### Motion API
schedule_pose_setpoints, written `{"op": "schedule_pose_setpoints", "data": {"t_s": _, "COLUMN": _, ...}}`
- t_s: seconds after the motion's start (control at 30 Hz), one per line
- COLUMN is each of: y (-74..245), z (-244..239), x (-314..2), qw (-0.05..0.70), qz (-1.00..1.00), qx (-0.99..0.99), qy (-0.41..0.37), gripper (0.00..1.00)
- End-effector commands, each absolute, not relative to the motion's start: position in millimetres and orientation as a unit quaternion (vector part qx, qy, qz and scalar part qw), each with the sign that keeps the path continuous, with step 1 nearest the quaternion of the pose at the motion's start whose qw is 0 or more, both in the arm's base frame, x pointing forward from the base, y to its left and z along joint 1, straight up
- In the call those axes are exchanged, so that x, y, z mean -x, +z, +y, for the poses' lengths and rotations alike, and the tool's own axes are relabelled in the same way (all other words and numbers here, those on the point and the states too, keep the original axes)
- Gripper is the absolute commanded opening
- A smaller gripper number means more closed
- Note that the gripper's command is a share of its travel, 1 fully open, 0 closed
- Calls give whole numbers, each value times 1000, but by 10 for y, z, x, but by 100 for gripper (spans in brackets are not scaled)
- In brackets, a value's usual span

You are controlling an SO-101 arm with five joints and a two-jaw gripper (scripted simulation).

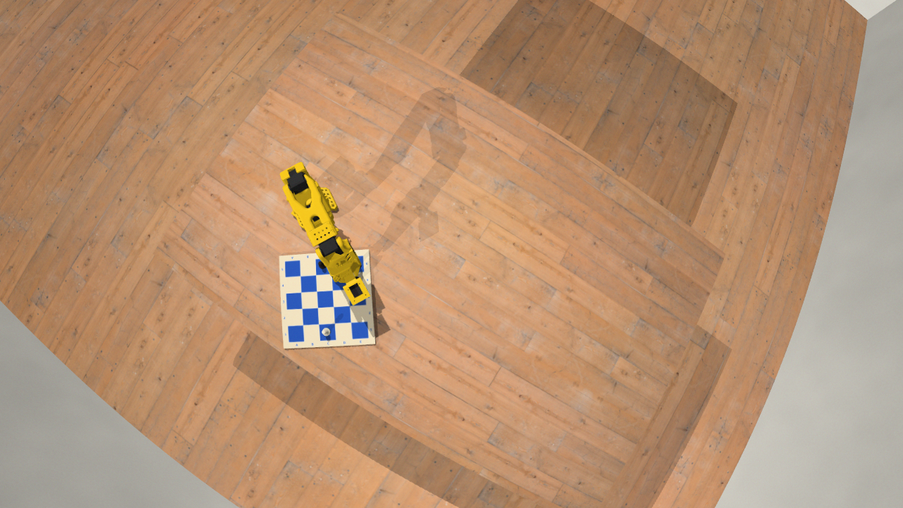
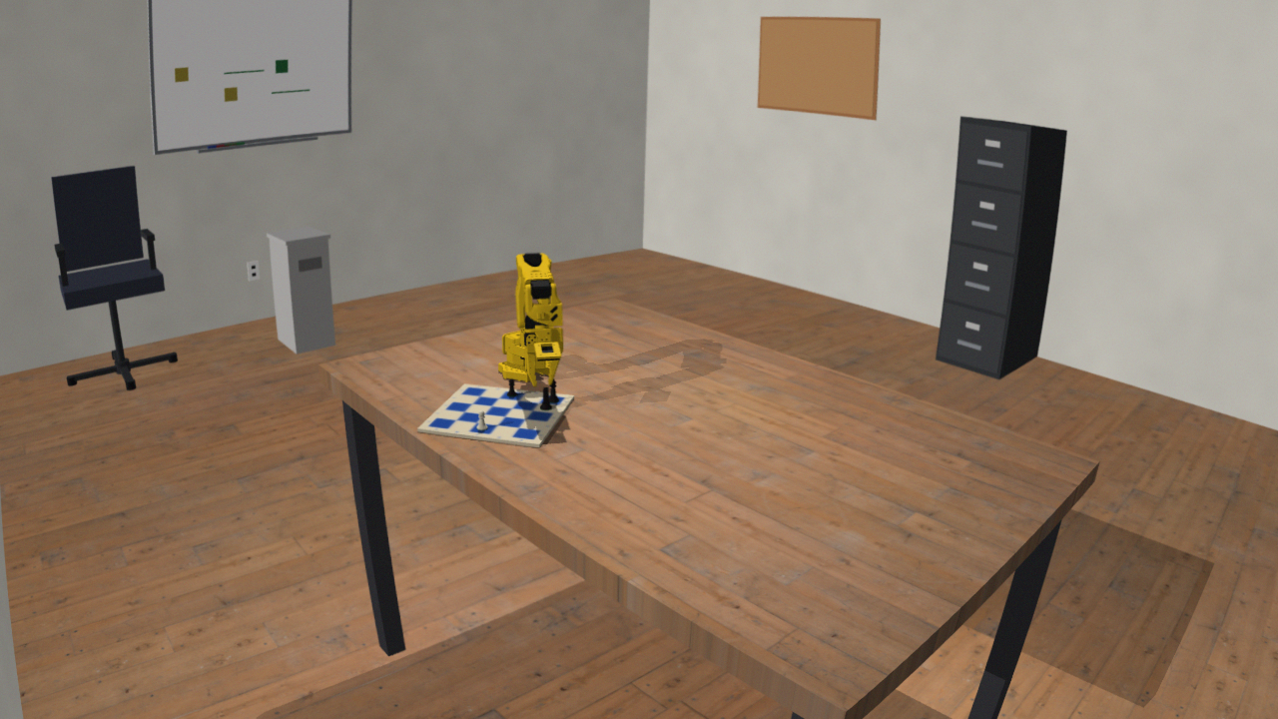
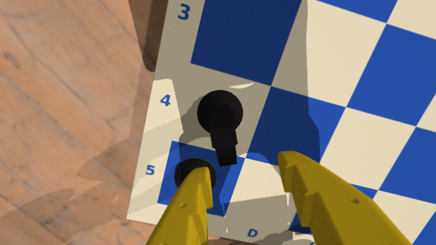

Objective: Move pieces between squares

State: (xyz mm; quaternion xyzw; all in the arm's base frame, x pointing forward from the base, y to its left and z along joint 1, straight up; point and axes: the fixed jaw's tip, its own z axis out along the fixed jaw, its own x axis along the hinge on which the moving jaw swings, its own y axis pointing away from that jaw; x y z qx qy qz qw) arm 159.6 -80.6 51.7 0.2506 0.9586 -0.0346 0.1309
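The blue and cream board (image 1: 326,298) lies on the table in front of the arm. In the wrist view a black piece (image 3: 219,116) stands upright on E4, next to the edge label 4. A second black piece (image 3: 190,170) stands on E5, partly hidden by my left finger. My gripper (image 3: 242,163) hangs above the E4/E5 edge of the board, fingers apart, with nothing between them; the E4 piece stands free ahead of the tips. A small white piece (image 1: 325,330) stands on C1 at the board's far side, also seen in the exterior view (image 2: 481,419).
The board sits near the table's corner, with the table edge close beside the A1 corner. The yellow arm (image 1: 315,217) leans over the board from its base behind row 5.
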Motion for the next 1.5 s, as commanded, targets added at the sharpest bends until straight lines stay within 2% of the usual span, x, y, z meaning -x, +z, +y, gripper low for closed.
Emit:
{"op": "schedule_pose_setpoints", "data": {"t_s": 0.0, "y": 593, "z": -795, "x": -1610, "qw": 137, "qz": 958, "qx": -250, "qy": -34, "gripper": 13}}
{"op": "schedule_pose_setpoints", "data": {"t_s": 0.7, "y": 706, "z": -838, "x": -1628, "qw": 141, "qz": 955, "qx": -258, "qy": -37, "gripper": 13}}
{"op": "schedule_pose_setpoints", "data": {"t_s": 0.8, "y": 738, "z": -1062, "x": -1714, "qw": 162, "qz": 942, "qx": -292, "qy": -49, "gripper": 12}}
{"op": "schedule_pose_setpoints", "data": {"t_s": 1.0, "y": 787, "z": -1915, "x": -1802, "qw": 225, "qz": 884, "qx": -398, "qy": -101, "gripper": 10}}
{"op": "schedule_pose_setpoints", "data": {"t_s": 1.07, "y": 787, "z": -1915, "x": -1802, "qw": 225, "qz": 884, "qx": -398, "qy": -101, "gripper": 10}}
{"op": "schedule_pose_setpoints", "data": {"t_s": 1.2, "y": 782, "z": -2225, "x": -1750, "qw": 243, "qz": 860, "qx": -432, "qy": -122, "gripper": 9}}
{"op": "schedule_pose_setpoints", "data": {"t_s": 1.47, "y": 781, "z": -2243, "x": -1746, "qw": 244, "qz": 858, "qx": -434, "qy": -124, "gripper": 9}}
